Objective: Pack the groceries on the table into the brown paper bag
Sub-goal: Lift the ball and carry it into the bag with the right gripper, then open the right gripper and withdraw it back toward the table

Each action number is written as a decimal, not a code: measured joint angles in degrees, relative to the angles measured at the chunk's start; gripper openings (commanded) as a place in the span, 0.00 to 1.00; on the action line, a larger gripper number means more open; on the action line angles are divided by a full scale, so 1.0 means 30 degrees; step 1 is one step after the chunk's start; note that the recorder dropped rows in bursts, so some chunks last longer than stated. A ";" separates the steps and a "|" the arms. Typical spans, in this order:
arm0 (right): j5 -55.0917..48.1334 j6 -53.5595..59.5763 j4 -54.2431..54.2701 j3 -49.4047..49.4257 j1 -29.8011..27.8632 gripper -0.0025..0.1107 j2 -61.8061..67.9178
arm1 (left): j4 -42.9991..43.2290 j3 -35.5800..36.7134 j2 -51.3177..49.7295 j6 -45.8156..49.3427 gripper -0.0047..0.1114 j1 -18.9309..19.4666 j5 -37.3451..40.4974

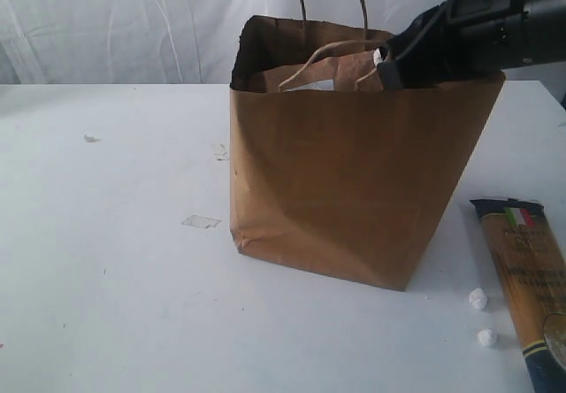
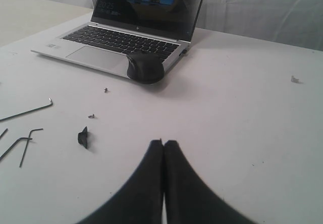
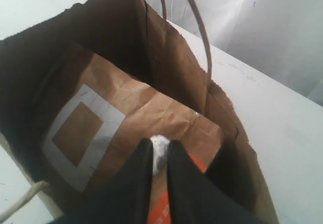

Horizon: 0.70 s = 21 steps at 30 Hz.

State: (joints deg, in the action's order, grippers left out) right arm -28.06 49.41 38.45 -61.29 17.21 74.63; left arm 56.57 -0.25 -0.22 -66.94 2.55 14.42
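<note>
The brown paper bag (image 1: 354, 181) stands open on the white table (image 1: 106, 260). My right gripper (image 1: 386, 65) hangs in its mouth at the right rim. In the right wrist view the right gripper (image 3: 160, 144) is shut on a small white lump (image 3: 160, 152), above the brown labelled pouch (image 3: 126, 118) that lies inside the bag (image 3: 171, 57). Something with orange print (image 3: 162, 211) shows under the fingers. The long spaghetti packet (image 1: 526, 278) lies on the table right of the bag. My left gripper (image 2: 163, 143) is shut and empty over bare tabletop, out of the exterior view.
Two small white lumps (image 1: 478, 298) (image 1: 485, 337) lie beside the spaghetti packet. A scrap of tape (image 1: 201, 222) sits left of the bag. Near the left gripper are a laptop (image 2: 136, 27), a black mouse (image 2: 145, 67), hex keys (image 2: 25, 113) and a small black piece (image 2: 83, 137).
</note>
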 measured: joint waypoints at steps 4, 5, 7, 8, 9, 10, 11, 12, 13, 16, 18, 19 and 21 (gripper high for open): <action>0.0147 0.0000 0.0000 0.0000 0.0000 0.30 0.0039 | 0.0000 0.0000 0.0000 0.0000 0.04 0.0000 0.0000; 0.0230 0.0000 0.0000 0.0000 0.0000 0.30 0.0039 | 0.0000 0.0000 0.0000 0.0000 0.04 0.0000 0.0000; 0.0370 0.0000 0.0000 0.0000 0.0000 0.30 0.0039 | 0.0000 0.0000 0.0000 0.0000 0.04 0.0000 0.0000; 0.0422 0.0000 0.0000 0.0000 0.0000 0.30 0.0039 | 0.0000 0.0000 0.0000 0.0000 0.04 0.0000 0.0000; 0.0461 0.0000 0.0000 0.0000 0.0000 0.30 0.0039 | 0.0000 0.0000 0.0000 0.0000 0.04 0.0000 0.0000; 0.0461 -0.0036 0.0000 0.0000 0.0000 0.30 0.0039 | 0.0000 0.0000 0.0000 0.0000 0.04 0.0000 0.0000; 0.0461 -0.0069 0.0000 0.0000 0.0000 0.30 0.0039 | 0.0000 0.0000 0.0000 0.0000 0.04 0.0000 0.0000; 0.0461 -0.0112 0.0000 0.0000 0.0000 0.30 0.0039 | 0.0000 0.0000 0.0000 0.0000 0.04 0.0000 0.0000; 0.0461 -0.0218 0.0000 0.0000 0.0000 0.30 -0.0002 | 0.0000 0.0000 0.0000 0.0000 0.04 0.0000 0.0000; 0.0461 -0.0754 0.0000 0.0000 0.0000 0.29 -0.0390 | 0.0000 0.0000 0.0000 0.0000 0.04 0.0000 0.0000; 0.0675 -0.1519 -0.0050 0.0000 -0.0036 0.23 -0.1418 | 0.0000 0.0000 0.0000 0.0000 0.04 0.0000 0.0000; 0.0797 -0.1766 -0.0387 0.0000 -0.0074 0.17 -0.2053 | 0.0000 0.0000 0.0000 0.0000 0.04 0.0000 0.0000; 0.1210 -0.2412 -0.3037 0.0000 -0.0397 0.03 -0.3316 | 0.0000 0.0000 0.0000 0.0000 0.04 0.0000 0.0000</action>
State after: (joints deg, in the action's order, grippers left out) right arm -24.43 42.17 29.34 -61.29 16.01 64.69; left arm 56.57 -0.25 -0.22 -66.94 2.55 14.42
